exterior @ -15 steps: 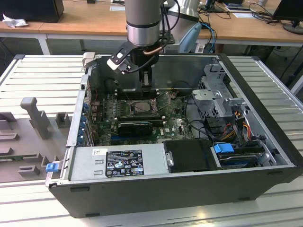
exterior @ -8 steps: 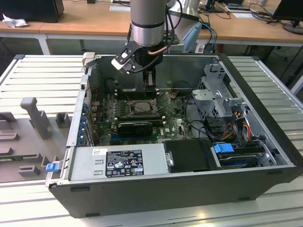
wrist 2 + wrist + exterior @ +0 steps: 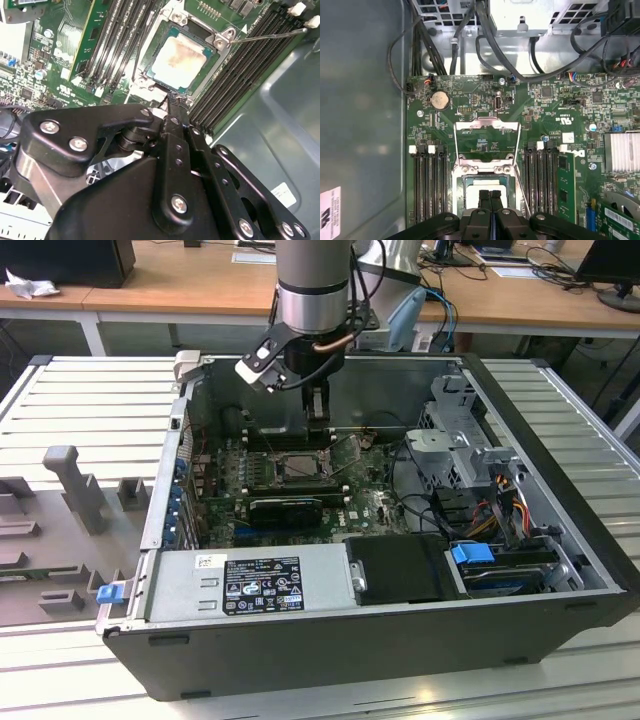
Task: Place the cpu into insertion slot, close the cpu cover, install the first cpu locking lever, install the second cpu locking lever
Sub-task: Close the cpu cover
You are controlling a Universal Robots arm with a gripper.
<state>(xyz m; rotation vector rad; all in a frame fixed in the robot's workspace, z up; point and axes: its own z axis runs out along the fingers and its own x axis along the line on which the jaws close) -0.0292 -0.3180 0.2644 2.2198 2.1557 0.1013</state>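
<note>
Item: black two-fingered robot hand (image 3: pixel 490 192), lowered into an open dark grey computer case (image 3: pixel 560 490) lying on a slatted grey metal table (image 3: pixel 90 390). State of hand: fingers (image 3: pixel 482 200) pressed together side by side, with nothing seen between them. Its tips stand at the near edge of the square dark insertion slot with the silvery metal rim (image 3: pixel 216 41); contact with the rim cannot be told. Small flat square cpu with a dull silver top and pale edge (image 3: pixel 177 57): seated flat in the slot, apart from the fingertips. Thin silvery cpu cover, a frame plate with a square window (image 3: pixel 487 123): swung open, tipped back from the slot toward a round silver coin battery (image 3: pixel 439 100), green board showing through its window. Thin silver wire lever (image 3: pixel 265 35): free, lying across the long black memory slots (image 3: pixel 240 65) beside the socket. Long black card (image 3: pixel 285 508): on the green motherboard (image 3: pixel 550 120), just beside the slot. Silver box power supply (image 3: pixel 250 585): along the case's near wall in the exterior view.
</note>
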